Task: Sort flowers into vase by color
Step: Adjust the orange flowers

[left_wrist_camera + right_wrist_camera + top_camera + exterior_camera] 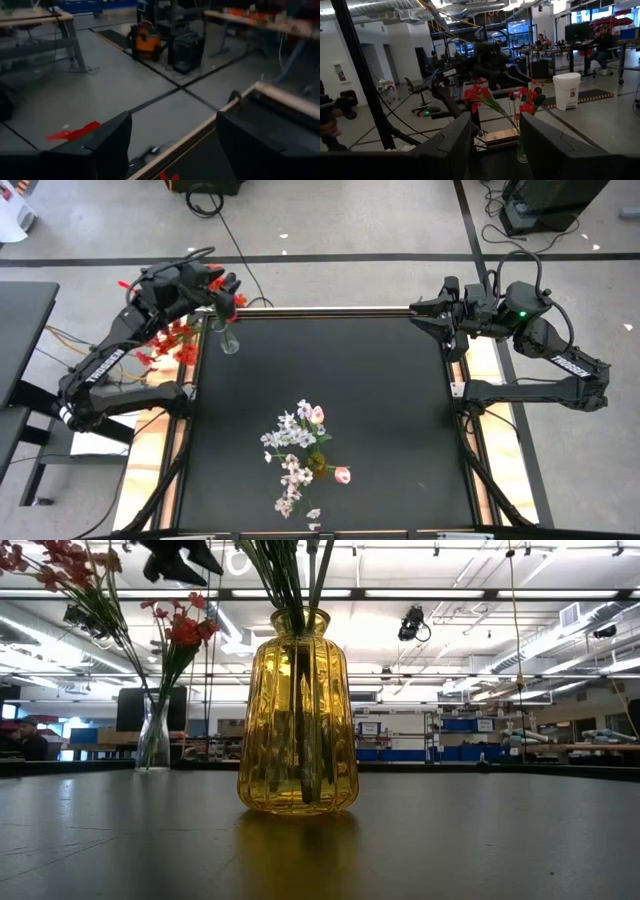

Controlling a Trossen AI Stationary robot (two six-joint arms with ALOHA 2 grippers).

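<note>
A yellow ribbed glass vase [298,725] stands mid-table with green stems in it. Seen from above, white-lilac sprays [290,435] and pink tulip buds [342,474] spread around its mouth [318,463]. A clear glass vase [153,740] at the far left corner holds red flowers [185,630], which lean out past the table's left edge [172,340]. My left gripper [175,120] is open and holds nothing; it hangs high over the clear vase [229,340], above the far left corner. My right gripper [495,125] is open too, raised at the far right corner [415,312] and facing the red flowers [480,95].
The black tabletop [400,410] lies bare around the yellow vase. Wooden side rails [480,360] border it left and right. Beyond the table are the floor with black tape lines [160,97], an orange shop vacuum [146,37] and people at desks [605,35].
</note>
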